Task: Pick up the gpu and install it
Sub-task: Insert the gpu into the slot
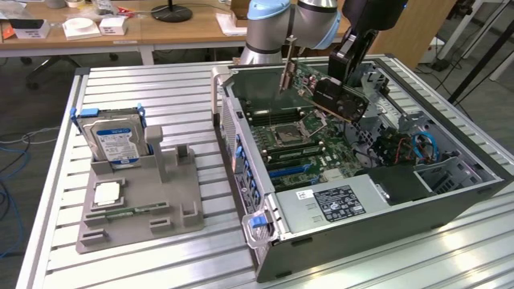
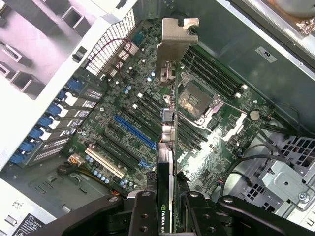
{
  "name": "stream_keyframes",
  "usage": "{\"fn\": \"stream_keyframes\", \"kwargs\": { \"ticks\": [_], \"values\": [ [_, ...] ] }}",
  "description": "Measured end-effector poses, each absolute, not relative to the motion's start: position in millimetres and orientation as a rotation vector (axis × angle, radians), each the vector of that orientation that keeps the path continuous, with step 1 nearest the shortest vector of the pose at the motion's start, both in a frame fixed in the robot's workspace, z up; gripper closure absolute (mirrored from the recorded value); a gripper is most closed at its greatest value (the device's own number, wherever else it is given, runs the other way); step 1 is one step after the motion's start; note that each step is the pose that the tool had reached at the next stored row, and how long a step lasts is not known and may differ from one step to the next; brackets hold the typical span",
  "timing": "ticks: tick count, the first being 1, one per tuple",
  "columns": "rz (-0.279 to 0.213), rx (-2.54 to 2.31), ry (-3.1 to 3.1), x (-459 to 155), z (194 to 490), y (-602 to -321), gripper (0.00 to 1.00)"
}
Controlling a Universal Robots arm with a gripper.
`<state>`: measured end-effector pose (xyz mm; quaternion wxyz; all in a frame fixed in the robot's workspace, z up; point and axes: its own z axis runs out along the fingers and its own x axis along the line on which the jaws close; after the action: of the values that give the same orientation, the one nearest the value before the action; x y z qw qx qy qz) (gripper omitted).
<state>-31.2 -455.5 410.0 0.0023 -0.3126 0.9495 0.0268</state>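
Observation:
The gpu (image 1: pixel 337 99) is a flat card with a black shroud and a green board, its silvery bracket (image 1: pixel 286 75) at one end. My gripper (image 1: pixel 347 60) is shut on it and holds it in the air above the open computer case (image 1: pixel 449 198), over the motherboard (image 1: pixel 305 144). In the wrist view the gpu (image 2: pixel 170 162) runs edge-on away from my gripper (image 2: pixel 170 211), with the bracket (image 2: pixel 176 37) at its far end. It hangs above the motherboard (image 2: pixel 133 123), close to the blue slot (image 2: pixel 135 132) and the processor socket (image 2: pixel 197 101).
A grey holder (image 1: pixel 141 198) on the metal table (image 1: pixel 144 90) at the exterior view's left carries a silver hard drive (image 1: pixel 115 141) with a blue-and-white label, a processor (image 1: pixel 107 194) and a green memory stick (image 1: pixel 132 212). Cables (image 1: pixel 418 147) fill the case's right side.

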Motion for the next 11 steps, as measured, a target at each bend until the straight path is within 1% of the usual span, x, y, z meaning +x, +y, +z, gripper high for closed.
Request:
{"fn": "stream_keyframes", "kwargs": {
  "ticks": [11],
  "values": [
    [0.084,-1.052,2.956,-31.3,410.0,-455.5,0.74]
  ]
}}
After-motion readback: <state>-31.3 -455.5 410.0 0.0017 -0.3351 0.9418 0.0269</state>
